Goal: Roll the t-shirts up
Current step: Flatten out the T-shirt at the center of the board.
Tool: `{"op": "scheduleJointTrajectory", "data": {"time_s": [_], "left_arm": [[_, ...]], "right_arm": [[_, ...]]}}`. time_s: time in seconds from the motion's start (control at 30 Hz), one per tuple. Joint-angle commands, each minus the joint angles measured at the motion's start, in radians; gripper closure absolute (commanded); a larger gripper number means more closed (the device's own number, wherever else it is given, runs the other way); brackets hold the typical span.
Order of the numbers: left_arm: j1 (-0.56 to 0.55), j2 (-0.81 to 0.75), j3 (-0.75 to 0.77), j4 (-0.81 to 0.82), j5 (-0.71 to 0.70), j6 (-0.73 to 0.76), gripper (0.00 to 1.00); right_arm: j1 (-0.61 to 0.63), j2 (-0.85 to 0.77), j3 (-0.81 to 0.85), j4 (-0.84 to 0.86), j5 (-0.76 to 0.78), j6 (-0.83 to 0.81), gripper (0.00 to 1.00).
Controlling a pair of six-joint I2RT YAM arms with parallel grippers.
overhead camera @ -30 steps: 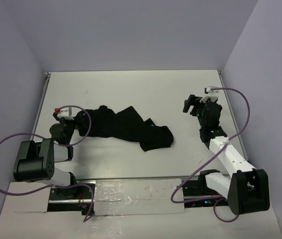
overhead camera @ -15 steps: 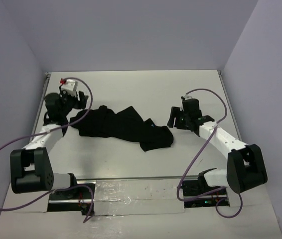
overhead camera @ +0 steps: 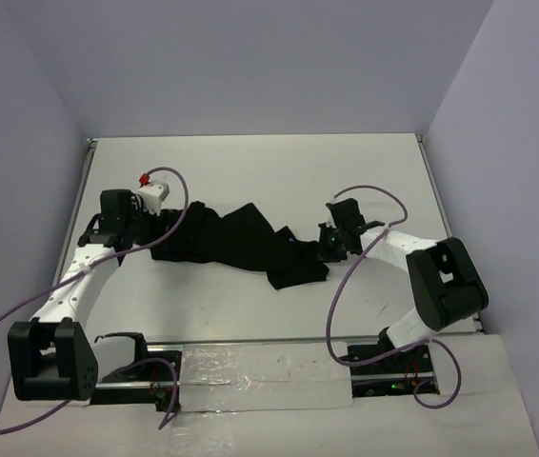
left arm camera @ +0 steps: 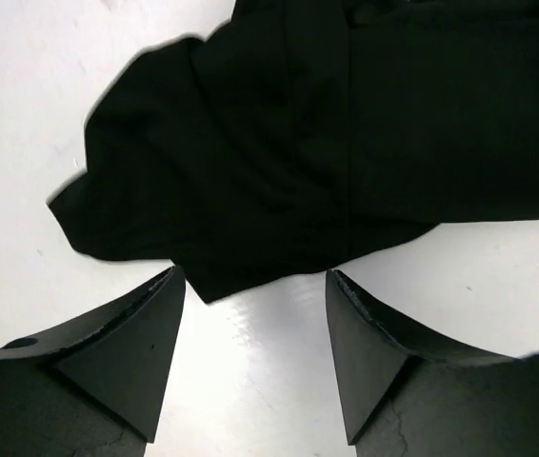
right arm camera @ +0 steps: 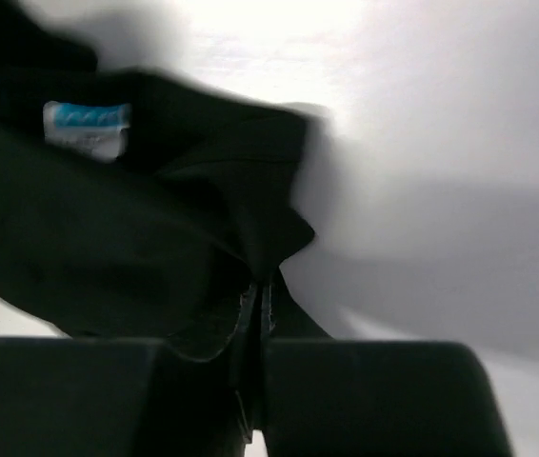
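Observation:
One black t-shirt (overhead camera: 241, 243) lies crumpled in a long heap across the middle of the white table (overhead camera: 250, 167). My left gripper (overhead camera: 160, 231) hovers at the heap's left end. In the left wrist view it (left arm camera: 250, 290) stands open, and a corner of the t-shirt (left arm camera: 346, 143) reaches just between its fingertips (left arm camera: 160, 305) over bare table. My right gripper (overhead camera: 328, 245) is at the heap's right end. In the right wrist view it (right arm camera: 262, 300) is shut on a fold of the t-shirt (right arm camera: 108, 228), near a white and blue label (right arm camera: 86, 124).
Lilac walls close in the table at the back and on both sides. A strip of silver tape (overhead camera: 260, 367) runs along the near edge between the arm bases. Purple cables (overhead camera: 369, 205) loop off both arms.
The right arm has swung inward onto the right end of the heap. The right gripper has gone from open to shut on the fabric. The left gripper has stayed near the left end, somewhat narrower but still open.

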Motion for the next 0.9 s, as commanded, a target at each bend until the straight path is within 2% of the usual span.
{"op": "scheduleJointTrajectory", "data": {"time_s": [0.0, 0.07, 0.17, 0.27, 0.33, 0.43, 0.53, 0.63, 0.67, 0.73, 0.77, 0.87], "left_arm": [[0.010, -0.047, 0.024, -0.072, -0.048, -0.101, 0.30], [0.040, -0.047, 0.044, -0.071, -0.048, -0.145, 0.29], [0.102, -0.036, 0.133, -0.043, -0.053, -0.197, 0.29], [0.133, -0.020, 0.220, -0.002, -0.111, -0.205, 0.28], [0.148, -0.002, 0.282, 0.029, -0.149, -0.193, 0.27], [0.153, 0.036, 0.339, 0.055, -0.157, -0.153, 0.27], [0.154, 0.093, 0.411, 0.076, -0.107, -0.107, 0.27], [0.146, 0.186, 0.496, 0.050, -0.007, -0.041, 0.28], [0.143, 0.217, 0.556, 0.035, 0.004, -0.038, 0.28], [0.128, 0.326, 0.631, -0.034, 0.026, -0.021, 0.31], [0.117, 0.388, 0.709, -0.095, 0.041, -0.011, 0.33], [0.004, 0.421, 0.759, -0.144, 0.024, 0.097, 0.37]], "right_arm": [[0.092, 0.000, 0.108, -0.081, -0.030, -0.060, 1.00], [0.160, -0.009, 0.202, -0.145, -0.053, -0.100, 1.00], [0.299, 0.003, 0.494, -0.216, -0.177, -0.164, 1.00], [0.421, 0.066, 0.983, -0.253, -0.301, -0.189, 1.00], [0.451, 0.120, 1.183, -0.188, -0.368, -0.107, 1.00], [0.406, 0.137, 1.265, -0.085, -0.302, 0.022, 1.00], [0.312, 0.111, 1.207, -0.026, -0.176, 0.202, 1.00], [0.226, 0.031, 1.024, -0.005, -0.035, 0.372, 1.00], [0.206, 0.007, 0.909, 0.002, 0.010, 0.400, 1.00], [0.169, -0.081, 0.790, 0.046, 0.038, 0.469, 1.00], [0.140, -0.111, 0.677, 0.057, 0.077, 0.492, 1.00], [0.085, -0.205, 0.493, 0.107, 0.110, 0.567, 1.00]]}}
